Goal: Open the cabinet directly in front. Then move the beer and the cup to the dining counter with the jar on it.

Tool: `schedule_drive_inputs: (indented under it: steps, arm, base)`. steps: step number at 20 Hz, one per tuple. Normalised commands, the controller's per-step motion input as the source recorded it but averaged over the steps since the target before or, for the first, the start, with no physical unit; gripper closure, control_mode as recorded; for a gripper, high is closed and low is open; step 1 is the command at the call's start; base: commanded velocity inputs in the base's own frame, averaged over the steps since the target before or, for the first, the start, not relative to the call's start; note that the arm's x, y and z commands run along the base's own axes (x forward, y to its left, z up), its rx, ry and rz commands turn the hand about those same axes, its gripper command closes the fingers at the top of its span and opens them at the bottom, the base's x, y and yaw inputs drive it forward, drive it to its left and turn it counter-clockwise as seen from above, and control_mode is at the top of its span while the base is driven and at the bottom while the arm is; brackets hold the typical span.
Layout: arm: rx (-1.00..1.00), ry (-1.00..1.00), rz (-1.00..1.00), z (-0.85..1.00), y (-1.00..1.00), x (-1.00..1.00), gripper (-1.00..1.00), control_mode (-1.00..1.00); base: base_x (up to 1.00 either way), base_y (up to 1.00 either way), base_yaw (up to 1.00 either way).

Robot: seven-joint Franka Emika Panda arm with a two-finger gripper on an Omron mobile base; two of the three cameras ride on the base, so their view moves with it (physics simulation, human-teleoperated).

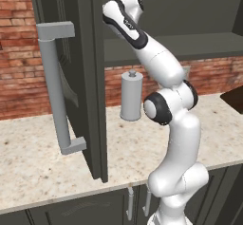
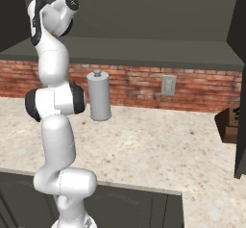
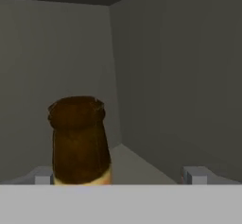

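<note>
Two fingertips [image 3: 43, 176] wide | beer [image 3: 79, 140] between, nearer one

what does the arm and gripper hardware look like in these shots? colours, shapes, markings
The arm has glossy white rounded link shells with dark, near-black joint bands and round white end caps; a small dark marking sits on the upper link, too small to read. No loose cables show. In the hand view the gripper shows two small blocky grey fingertips.

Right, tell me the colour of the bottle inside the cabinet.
Brown glass; the beer shows best in the hand view.
</note>
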Motion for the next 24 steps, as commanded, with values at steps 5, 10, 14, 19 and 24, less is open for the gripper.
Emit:
schedule_drive_inputs:
  steps: [5, 10, 14, 19, 24]
  arm:
    - [-0.01, 0.00, -0.02, 0.00, 0.09, 0.15, 1.00, -1.00]
    - [0.00, 0.00, -0.01, 0.00, 0.04, 0.02, 1.00, -1.00]
    - [0.00, 0.00, 0.00, 0.00, 0.00, 0.00, 1.00, -1.00]
    - [0.01, -0.04, 0.00, 0.00, -0.22, -0.50, 1.00, -1.00]
    - [0.09, -0.19, 0.00, 0.00, -0.53, -1.00, 1.00, -1.00]
  base:
    - [0.00, 0.00, 0.00]
    - [0.00, 0.00, 0.00]
    - [0.00, 0.00, 0.00]
    - [0.00, 0.00, 0.00]
    - [0.00, 0.00, 0.00]
